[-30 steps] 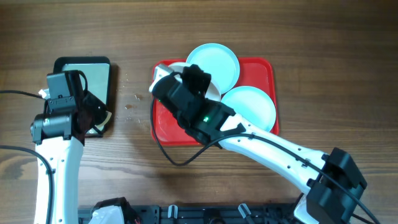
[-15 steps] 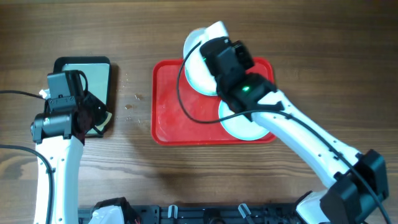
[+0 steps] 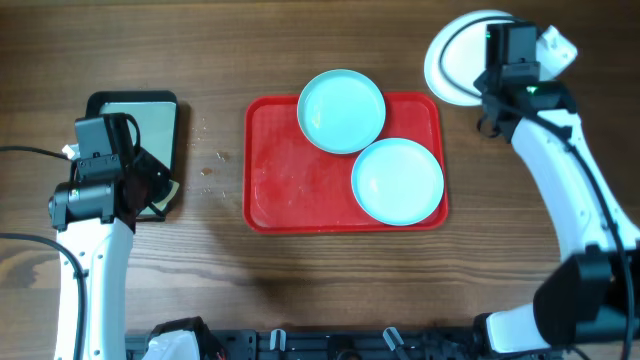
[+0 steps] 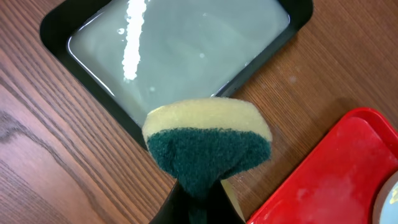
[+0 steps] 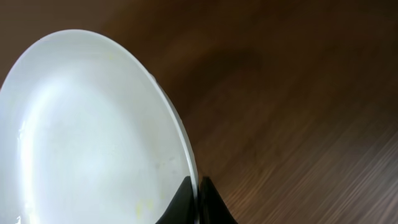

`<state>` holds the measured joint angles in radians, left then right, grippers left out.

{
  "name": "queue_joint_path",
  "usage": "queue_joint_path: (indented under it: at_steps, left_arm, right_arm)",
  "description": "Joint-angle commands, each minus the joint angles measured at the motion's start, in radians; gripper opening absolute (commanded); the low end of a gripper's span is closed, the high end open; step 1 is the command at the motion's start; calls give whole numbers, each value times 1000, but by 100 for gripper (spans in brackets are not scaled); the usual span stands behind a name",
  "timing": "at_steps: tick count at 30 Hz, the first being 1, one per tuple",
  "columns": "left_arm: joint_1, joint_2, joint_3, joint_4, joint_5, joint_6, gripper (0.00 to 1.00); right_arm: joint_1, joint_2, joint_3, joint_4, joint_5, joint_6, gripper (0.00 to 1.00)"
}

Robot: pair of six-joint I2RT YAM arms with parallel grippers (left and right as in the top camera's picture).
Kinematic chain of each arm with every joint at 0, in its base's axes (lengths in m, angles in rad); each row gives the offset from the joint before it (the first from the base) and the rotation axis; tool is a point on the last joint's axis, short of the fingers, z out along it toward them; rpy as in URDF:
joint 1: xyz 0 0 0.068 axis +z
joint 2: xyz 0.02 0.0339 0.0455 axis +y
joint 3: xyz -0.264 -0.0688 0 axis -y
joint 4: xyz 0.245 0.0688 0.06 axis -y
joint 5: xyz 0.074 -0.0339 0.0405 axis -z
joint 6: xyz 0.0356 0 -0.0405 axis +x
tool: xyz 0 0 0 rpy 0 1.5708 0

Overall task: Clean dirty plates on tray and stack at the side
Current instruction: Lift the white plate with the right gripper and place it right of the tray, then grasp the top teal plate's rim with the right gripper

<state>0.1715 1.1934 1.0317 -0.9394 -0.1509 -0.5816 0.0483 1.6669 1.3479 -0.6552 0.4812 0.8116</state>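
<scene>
- One sponge (image 4: 208, 146) pinched tight in left hand (image 4: 198, 194), left of the tray (image 3: 285, 185).
- Two aqua plates (image 3: 342, 110) sit on the tray: far-middle and near-right.
- White plate (image 5: 93, 137) is off the tray, beyond its far-right corner. Right hand (image 5: 198, 191) is clamped on the rim; set-down probably straight below on the worktop.

The overhead view looks straight down from high up and takes in the whole desk (image 3: 200, 50), with the robot's side at the bottom edge. The left wrist view sits close, looking down past the left fingers (image 4: 177, 208) and the sponge (image 4: 208, 140) they pinch. It shares the basin (image 4: 57, 22) and a corner of the tray (image 4: 348, 162) with the overhead. The right wrist view is nearer still, looking along the right fingers (image 5: 214, 205) at the white plate (image 5: 87, 137), which the overhead shows at its top right.
</scene>
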Motion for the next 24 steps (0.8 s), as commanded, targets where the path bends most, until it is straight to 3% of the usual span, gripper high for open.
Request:
queue_joint_path:
  at_steps: [1, 7, 13, 17, 19, 22, 24]
  left_arm:
    - [7, 1, 0, 2, 2, 1, 4]
    - [7, 1, 0, 1, 2, 1, 4]
    - [7, 1, 0, -5, 2, 1, 4]
    - [7, 1, 0, -5, 2, 1, 4]
    - [7, 1, 0, -5, 3, 1, 4]
    - [7, 1, 0, -5, 5, 1, 4]
    - [7, 1, 0, -5, 5, 1, 4]
  right_arm:
    - [-58, 68, -31, -7, -120, 283, 4]
    - [-82, 163, -32, -29, -73, 404, 4]
    - [-94, 206, -32, -58, -2, 362, 9]
    - [-94, 205, -32, -65, 47, 336, 19]
    - [-94, 204, -32, -64, 30, 328, 34]
    - [-91, 196, -32, -16, -63, 209, 40]
    - [-73, 187, -32, 158, -244, -135, 43]
